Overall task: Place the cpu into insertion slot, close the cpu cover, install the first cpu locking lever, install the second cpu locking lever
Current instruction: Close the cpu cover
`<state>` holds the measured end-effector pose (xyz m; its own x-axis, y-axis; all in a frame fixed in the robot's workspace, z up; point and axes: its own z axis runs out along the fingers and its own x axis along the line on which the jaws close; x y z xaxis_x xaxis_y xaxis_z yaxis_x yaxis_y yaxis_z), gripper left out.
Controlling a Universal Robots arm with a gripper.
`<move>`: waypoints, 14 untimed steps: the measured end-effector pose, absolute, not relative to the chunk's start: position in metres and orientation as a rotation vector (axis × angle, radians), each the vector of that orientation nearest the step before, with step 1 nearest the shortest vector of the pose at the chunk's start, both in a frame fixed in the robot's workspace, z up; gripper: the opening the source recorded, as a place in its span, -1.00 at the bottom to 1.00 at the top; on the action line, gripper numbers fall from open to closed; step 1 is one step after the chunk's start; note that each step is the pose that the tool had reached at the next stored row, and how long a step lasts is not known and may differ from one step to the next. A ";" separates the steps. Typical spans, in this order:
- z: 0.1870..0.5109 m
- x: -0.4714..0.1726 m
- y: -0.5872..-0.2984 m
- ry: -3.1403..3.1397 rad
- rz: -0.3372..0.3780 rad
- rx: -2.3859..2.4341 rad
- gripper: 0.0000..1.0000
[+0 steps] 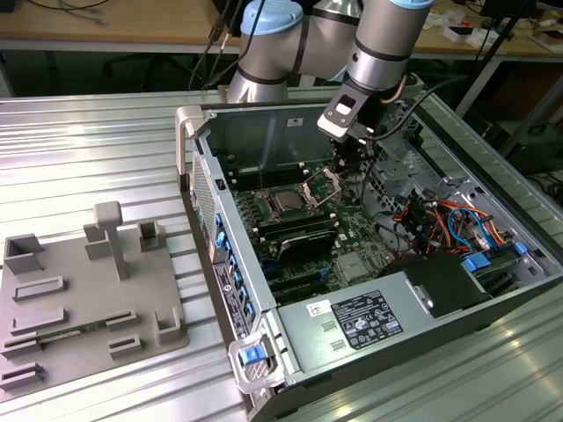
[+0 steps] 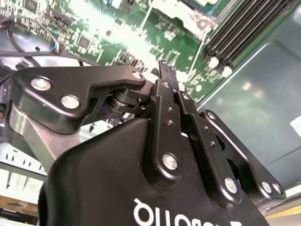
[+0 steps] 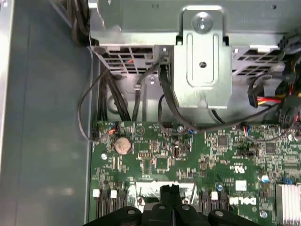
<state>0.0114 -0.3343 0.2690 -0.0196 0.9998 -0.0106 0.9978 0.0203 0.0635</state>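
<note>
Ribbed metal tabletop (image 1: 106, 141) carries an open computer case (image 1: 198, 154) lying on its side, with wooden benches (image 1: 106, 26) behind it.

Inside, the cpu (image 1: 286, 201) lies flat in the insertion slot (image 1: 288, 216), its silvery top facing up. The cpu cover (image 1: 322, 185) is not closed: its frame stands raised on the side of the slot toward the exterior view's right.

The gripper (image 1: 345, 165) hangs just above and beside that raised frame. In both wrist views its fingers (image 2: 162, 108) are pressed together at the tips (image 3: 170, 190) with nothing visible between them. Whether they touch the cover cannot be told. In the first wrist view a silvery metal strip (image 3: 141, 189) lies just behind the tips.

Around the slot spreads the green motherboard (image 1: 352, 224), with long black memory slots (image 1: 295, 237) beside the socket. The first wrist view shows a coin battery (image 3: 123, 145) on the board, a finned heatsink (image 3: 288, 200) at its edge, black cables (image 3: 101, 101) hanging from the chassis and a grey metal bracket (image 3: 202, 56) above the board.

Toward the exterior view's right, red, orange and blue cables (image 1: 440, 215) cross the case. A labelled power supply (image 1: 365, 316) sits at the near end.

On the table at the exterior view's left, well apart from the case, rests a grey fixture tray (image 1: 79, 299) with upright posts.
</note>
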 end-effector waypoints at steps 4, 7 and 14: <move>0.269 0.024 -0.334 2.208 0.056 2.164 -0.79; 0.268 0.031 -0.334 2.208 0.054 2.165 -0.79; 0.254 0.036 -0.334 2.210 0.050 2.167 -0.79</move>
